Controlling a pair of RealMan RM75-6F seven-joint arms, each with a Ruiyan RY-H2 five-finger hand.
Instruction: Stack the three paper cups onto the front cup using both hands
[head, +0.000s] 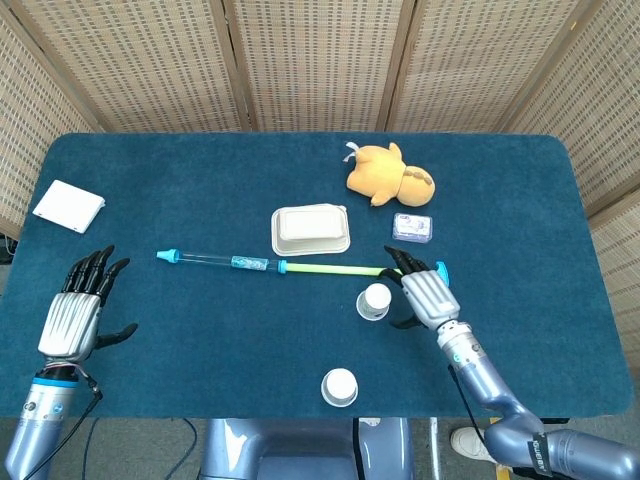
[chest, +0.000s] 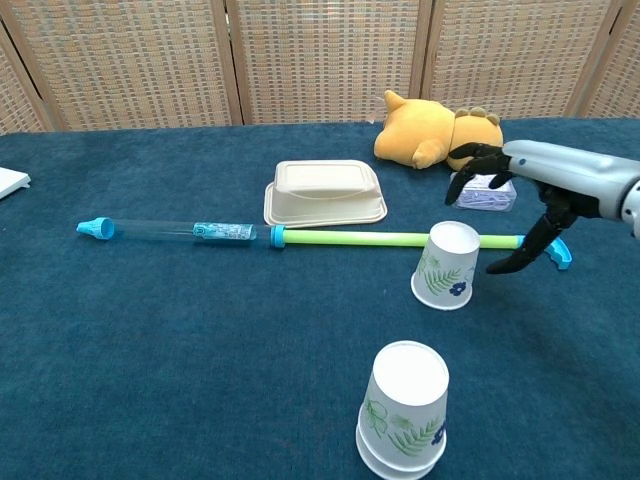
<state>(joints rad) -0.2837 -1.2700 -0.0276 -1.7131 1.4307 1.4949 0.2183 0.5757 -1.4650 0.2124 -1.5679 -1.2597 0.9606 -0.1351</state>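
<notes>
An upside-down paper cup with a leaf print (head: 374, 301) (chest: 446, 264) stands mid-table, just in front of the green rod. A stack of upside-down cups (head: 339, 386) (chest: 403, 410) stands at the front edge. My right hand (head: 425, 294) (chest: 520, 190) hovers just right of the mid-table cup, fingers spread, holding nothing and apart from the cup. My left hand (head: 74, 312) rests open at the front left, far from the cups; it is outside the chest view.
A long rod, clear and blue on the left and green on the right (head: 300, 266) (chest: 340, 238), lies across the middle. Behind it sit a beige clamshell box (head: 310, 229), a yellow plush toy (head: 391, 174) and a small clear box (head: 412, 227). A white pad (head: 69, 206) lies far left.
</notes>
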